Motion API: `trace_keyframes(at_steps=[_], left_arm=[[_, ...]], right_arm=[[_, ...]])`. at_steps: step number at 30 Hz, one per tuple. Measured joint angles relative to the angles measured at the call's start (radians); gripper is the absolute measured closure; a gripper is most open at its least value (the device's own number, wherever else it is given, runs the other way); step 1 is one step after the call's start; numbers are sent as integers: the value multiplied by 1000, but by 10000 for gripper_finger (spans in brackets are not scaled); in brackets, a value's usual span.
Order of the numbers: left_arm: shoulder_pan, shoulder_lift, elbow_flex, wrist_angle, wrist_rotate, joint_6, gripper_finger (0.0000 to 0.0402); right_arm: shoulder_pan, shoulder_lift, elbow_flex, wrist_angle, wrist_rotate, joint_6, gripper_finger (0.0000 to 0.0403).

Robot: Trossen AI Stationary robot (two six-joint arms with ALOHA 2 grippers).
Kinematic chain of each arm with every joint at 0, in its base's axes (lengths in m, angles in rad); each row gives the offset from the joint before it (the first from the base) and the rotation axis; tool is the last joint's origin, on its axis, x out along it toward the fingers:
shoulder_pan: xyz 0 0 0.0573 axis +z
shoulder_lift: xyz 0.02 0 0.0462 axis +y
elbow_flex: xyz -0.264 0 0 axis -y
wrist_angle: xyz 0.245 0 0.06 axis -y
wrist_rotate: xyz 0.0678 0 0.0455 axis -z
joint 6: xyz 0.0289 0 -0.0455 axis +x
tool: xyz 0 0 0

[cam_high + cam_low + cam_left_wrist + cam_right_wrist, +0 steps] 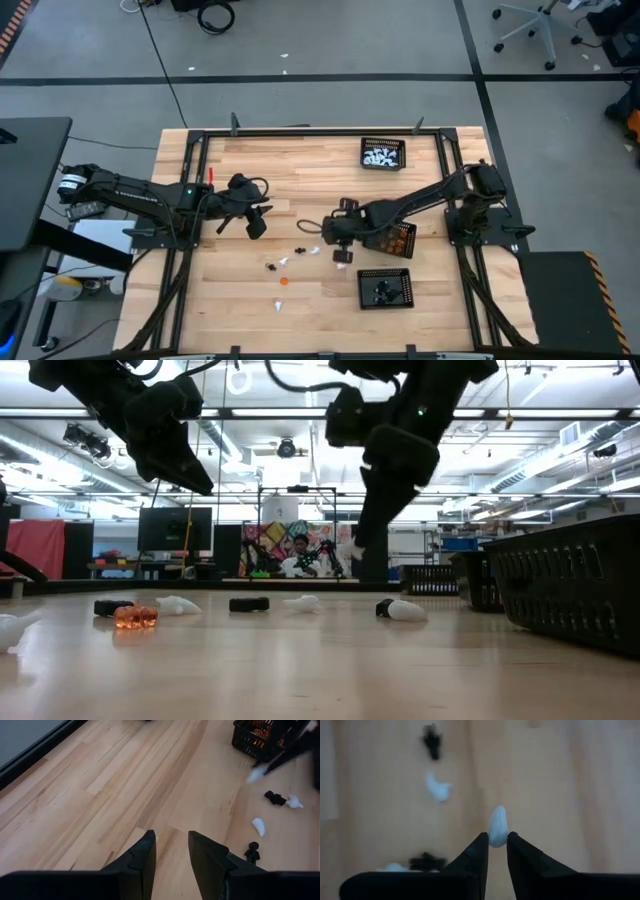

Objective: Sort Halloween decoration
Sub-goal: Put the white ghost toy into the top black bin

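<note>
Small white, orange and black figures lie loose on the wooden table: some black ones (pixel 300 248), some white ones (pixel 283 262), an orange one (pixel 284 281). In the low view, the orange one (pixel 134 616) and the white ones (pixel 178 604) rest on their sides. My right gripper (pixel 341 250) hangs above this scatter, shut on a white figure (pixel 498 826). My left gripper (pixel 257 225) is open above bare wood at the table's left, its fingers (pixel 145 855) touching nothing. My right gripper pinches the white figure's lower end (pixel 497 840) between its two fingertips, and the rest of the figure sticks out past them. The fingers point down from above. In the low view the figure (pixel 356 550) is lifted clear of the table.
Three black mesh trays stand on the table's right half: one with white figures at the far edge (pixel 383 153), one with orange figures (pixel 402 240) under the right arm, one with black figures near the front (pixel 386 288). The loose figures lie on the left half.
</note>
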Motion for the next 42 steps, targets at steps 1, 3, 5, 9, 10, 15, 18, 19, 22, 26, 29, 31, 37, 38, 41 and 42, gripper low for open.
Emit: trace_keyframes(at_steps=[1, 3, 5, 9, 10, 15, 18, 19, 22, 26, 29, 31, 37, 38, 41, 42], left_arm=[[0, 0, 0, 0, 0, 0, 278], [0, 0, 0, 0, 0, 1, 278], [0, 0, 0, 0, 0, 1, 278], [0, 0, 0, 0, 0, 1, 278], [0, 0, 0, 0, 0, 1, 278], [0, 0, 0, 0, 0, -5, 278], [0, 0, 0, 0, 0, -31, 278], [0, 0, 0, 0, 0, -39, 278], [0, 0, 0, 0, 0, -45, 278], [0, 0, 0, 3, 0, -64, 278], [0, 0, 0, 15, 0, -107, 278], [0, 0, 0, 22, 0, -149, 278], [0, 0, 0, 22, 0, -269, 278], [0, 0, 0, 24, 0, -288, 278], [0, 0, 0, 40, 0, -315, 278], [0, 0, 0, 45, 0, -322, 278]], right_arm=[[-9, -16, 0, -15, 14, -10, 331], [-30, -48, 0, -49, 42, -31, 331], [-54, -79, -4, -80, 69, -56, 331], [-116, -153, -28, -138, 111, -106, 331], [-135, -171, -36, -152, 121, -120, 331], [-257, -272, -100, -166, 124, -207, 331], [-344, -331, -141, -164, 119, -269, 330], [-373, -350, -154, -163, 115, -295, 330], [-474, -393, -191, -152, 82, -380, 330], [-624, -413, -241, -125, 11, -501, 330], [-740, -400, -274, -101, -53, -569, 330], [-809, -387, -286, -62, -90, -612, 330], [-964, -333, -293, 39, -152, -677, 330], [-981, -323, -293, 46, -171, -678, 330], [-1011, -291, -293, 39, -231, -679, 329], [-1016, -281, -293, 32, -248, -679, 328]])
